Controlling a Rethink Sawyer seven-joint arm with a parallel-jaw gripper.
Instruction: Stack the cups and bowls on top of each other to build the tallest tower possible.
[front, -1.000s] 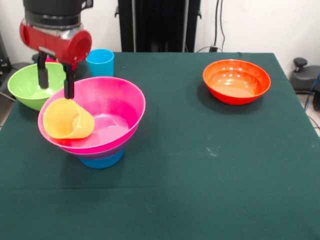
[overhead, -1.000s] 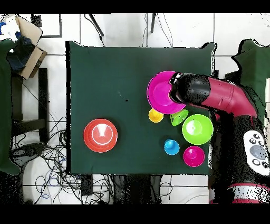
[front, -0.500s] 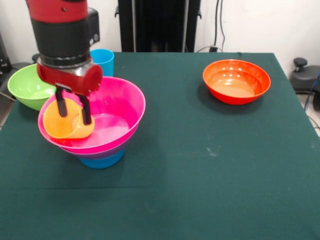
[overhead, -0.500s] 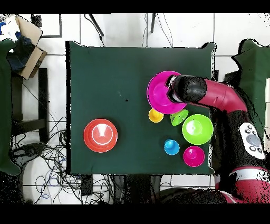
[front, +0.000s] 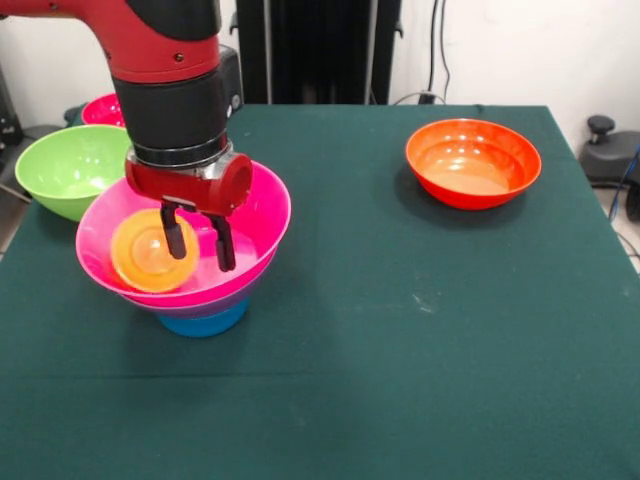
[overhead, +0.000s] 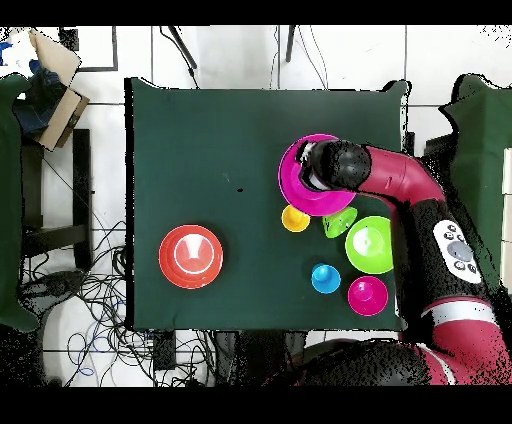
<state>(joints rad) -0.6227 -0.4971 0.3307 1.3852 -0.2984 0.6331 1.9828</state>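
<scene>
The tower (front: 205, 275), a wide pink bowl (front: 255, 215) on purple and blue pieces, stands near the table's (front: 400, 380) left edge in the front view. An orange-yellow cup (front: 150, 252) lies tilted inside the bowl. The gripper (front: 198, 238) hangs fully open beside the cup, holding nothing. The lime green bowl (front: 70, 170) stands close behind; the orange bowl (front: 472, 162) is well apart, with open cloth between.

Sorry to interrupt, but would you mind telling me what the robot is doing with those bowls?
It is building a tower. The gripper hangs open inside the big pink bowl, which tops a short stack over a blue piece. An orange-yellow cup lies on its side in that bowl, beside the gripper. The lime green bowl and the orange bowl wait unstacked on the table.
</scene>
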